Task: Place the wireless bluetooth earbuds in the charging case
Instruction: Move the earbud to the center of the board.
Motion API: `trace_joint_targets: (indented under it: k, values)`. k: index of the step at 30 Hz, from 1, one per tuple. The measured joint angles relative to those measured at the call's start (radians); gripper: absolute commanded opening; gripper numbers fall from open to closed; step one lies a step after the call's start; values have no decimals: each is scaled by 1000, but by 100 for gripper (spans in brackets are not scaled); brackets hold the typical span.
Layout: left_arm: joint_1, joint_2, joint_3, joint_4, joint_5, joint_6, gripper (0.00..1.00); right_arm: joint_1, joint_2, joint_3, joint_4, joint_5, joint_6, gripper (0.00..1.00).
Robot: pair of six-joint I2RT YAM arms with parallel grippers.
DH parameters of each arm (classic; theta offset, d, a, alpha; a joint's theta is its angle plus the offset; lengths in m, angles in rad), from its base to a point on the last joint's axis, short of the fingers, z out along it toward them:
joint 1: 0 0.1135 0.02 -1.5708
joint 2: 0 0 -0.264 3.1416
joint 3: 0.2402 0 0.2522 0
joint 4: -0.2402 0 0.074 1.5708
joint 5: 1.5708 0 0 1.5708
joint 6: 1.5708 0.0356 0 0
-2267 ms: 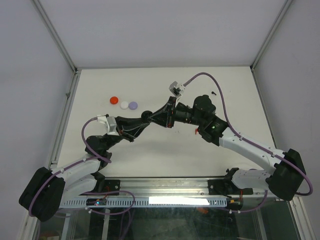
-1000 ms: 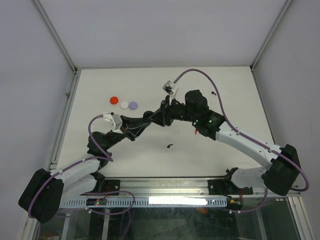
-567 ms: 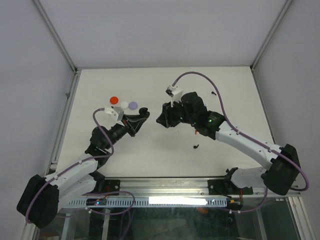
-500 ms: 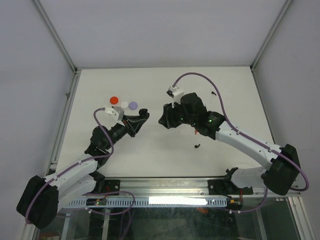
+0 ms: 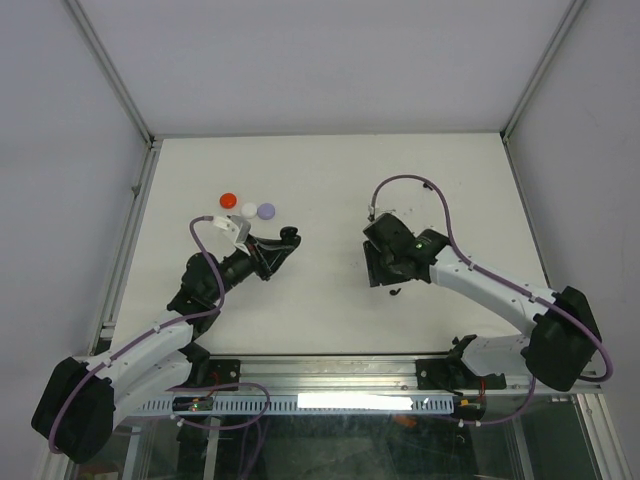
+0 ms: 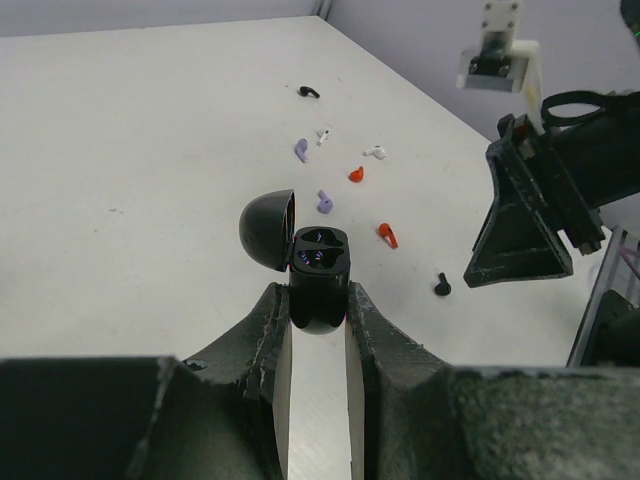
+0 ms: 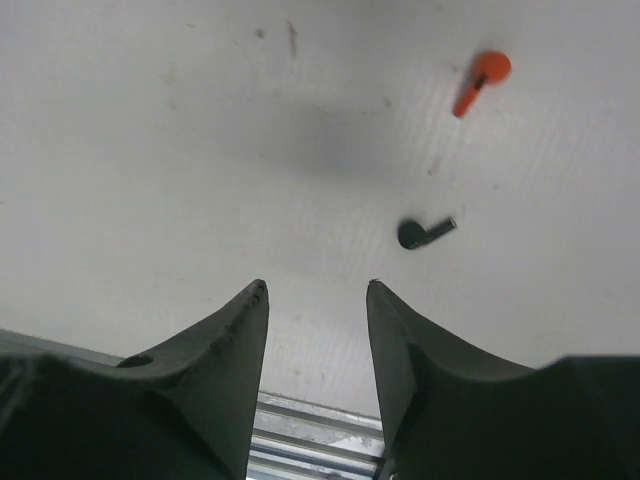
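Well, the left gripper (image 6: 318, 296) is pinching the black charging case (image 6: 320, 262) by its lower half. It holds the case upright over the white table (image 6: 120, 200), with the lid (image 6: 268, 228) flipped open to one side and the sockets facing up.

The earbuds (image 6: 356, 174) lie loose on the table beyond the case, scattered in a rough line. Farthest off is a black one, then white and lavender pieces, then a red earbud (image 6: 387, 234). A black earbud (image 6: 441, 285) is the one closest to the right arm.

The right gripper (image 7: 316, 295) hangs low over the table with its jaws spread and nothing between them. From its own camera, the black earbud (image 7: 424, 233) sits just ahead of the fingertips and a little to one side. The red earbud (image 7: 480, 80) is farther on.

From above, the two grippers are well apart. A red disc (image 5: 228, 200), a white disc (image 5: 248, 209) and a lavender disc (image 5: 266, 211) sit in a close row past the left gripper.
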Motion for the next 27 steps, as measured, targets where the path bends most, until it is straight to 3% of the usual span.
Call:
trace_joint_targets:
  k: [11,27]
  values:
    - [0,-6,-8,-3,33,-8,0,-107,58,-156,-74,11,135,49]
    - [0,7,-8,5,51,-29,0,-131,145,-208,112,-35,143,49]
